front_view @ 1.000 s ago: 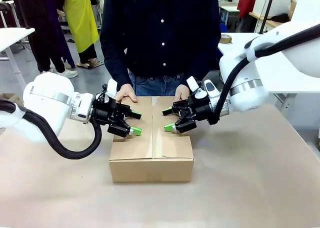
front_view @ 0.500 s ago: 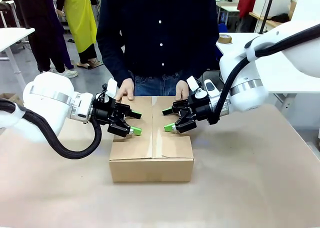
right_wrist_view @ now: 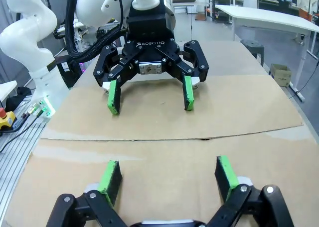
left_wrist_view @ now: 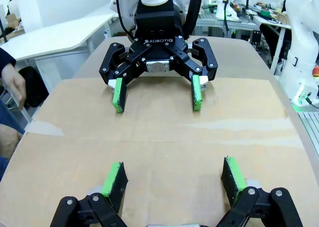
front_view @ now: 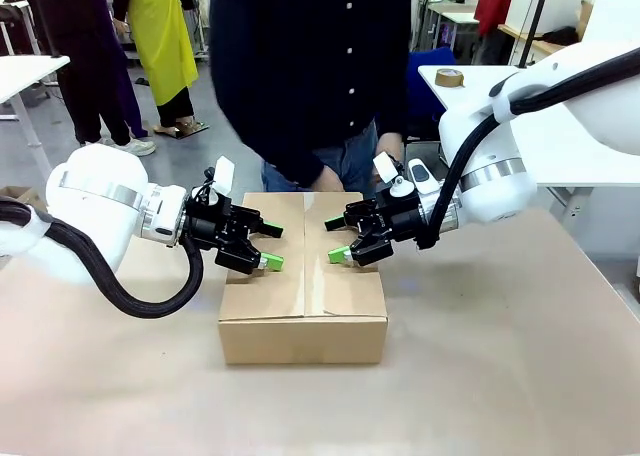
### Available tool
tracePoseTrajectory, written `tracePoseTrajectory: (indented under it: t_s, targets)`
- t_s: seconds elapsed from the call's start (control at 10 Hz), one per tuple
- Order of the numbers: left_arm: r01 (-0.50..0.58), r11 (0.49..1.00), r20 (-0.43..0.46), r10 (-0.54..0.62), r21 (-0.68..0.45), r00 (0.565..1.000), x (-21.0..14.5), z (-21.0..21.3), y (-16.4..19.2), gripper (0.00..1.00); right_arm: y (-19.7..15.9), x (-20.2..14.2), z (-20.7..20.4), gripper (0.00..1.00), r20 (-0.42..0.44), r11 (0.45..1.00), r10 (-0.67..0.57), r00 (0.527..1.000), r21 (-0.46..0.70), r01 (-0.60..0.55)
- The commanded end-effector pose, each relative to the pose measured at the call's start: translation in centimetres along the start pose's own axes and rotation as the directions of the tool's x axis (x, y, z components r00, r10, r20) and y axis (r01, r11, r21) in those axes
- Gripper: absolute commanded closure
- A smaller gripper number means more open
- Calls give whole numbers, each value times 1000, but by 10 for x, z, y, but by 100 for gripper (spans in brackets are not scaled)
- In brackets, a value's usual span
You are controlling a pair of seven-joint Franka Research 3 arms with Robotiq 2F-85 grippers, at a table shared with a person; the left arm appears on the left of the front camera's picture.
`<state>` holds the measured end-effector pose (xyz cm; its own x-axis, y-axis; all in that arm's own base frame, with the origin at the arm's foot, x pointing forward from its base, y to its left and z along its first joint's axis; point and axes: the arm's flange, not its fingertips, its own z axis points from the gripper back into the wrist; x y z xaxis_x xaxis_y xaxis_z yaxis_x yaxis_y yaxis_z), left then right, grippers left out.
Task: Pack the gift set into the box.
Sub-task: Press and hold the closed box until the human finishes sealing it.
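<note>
The box [front_view: 303,316] is a brown cardboard carton in the middle of the table, with its top flaps folded flat and a seam down the middle. My left gripper [front_view: 274,247] hovers open just above the left flap. My right gripper [front_view: 335,240] hovers open above the right flap, facing it. In the left wrist view my left gripper [left_wrist_view: 173,174] is open over the box top [left_wrist_view: 149,132], with the right gripper [left_wrist_view: 157,92] opposite. The right wrist view has my right gripper [right_wrist_view: 169,174] open and the left gripper [right_wrist_view: 149,95] across the flaps [right_wrist_view: 164,122]. The gift set is hidden.
A person in a dark shirt stands at the far edge, one hand [front_view: 325,181] near the box's back rim. A tape roll [front_view: 452,77] lies on a white table at the back right. Bare tabletop [front_view: 480,376] surrounds the box.
The person has lifted both hands off the far flaps and shifted sideways. Both grippers have stayed where they were, still open.
</note>
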<state>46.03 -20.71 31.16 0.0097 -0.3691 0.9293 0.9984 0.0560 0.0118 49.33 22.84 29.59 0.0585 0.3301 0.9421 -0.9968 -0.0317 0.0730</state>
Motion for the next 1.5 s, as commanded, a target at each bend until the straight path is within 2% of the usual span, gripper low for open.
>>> tracePoseTrajectory:
  t_s: [0.0,1.4]
  targets:
    - [10,1000,-2,-10,0,1000,-3,-1,-1,0,0,-3,-1,0,-6,1000,-3,1000,-2,3]
    - [10,1000,-2,-10,0,1000,-3,-1,-1,0,0,-3,-1,0,-6,1000,-3,1000,-2,3]
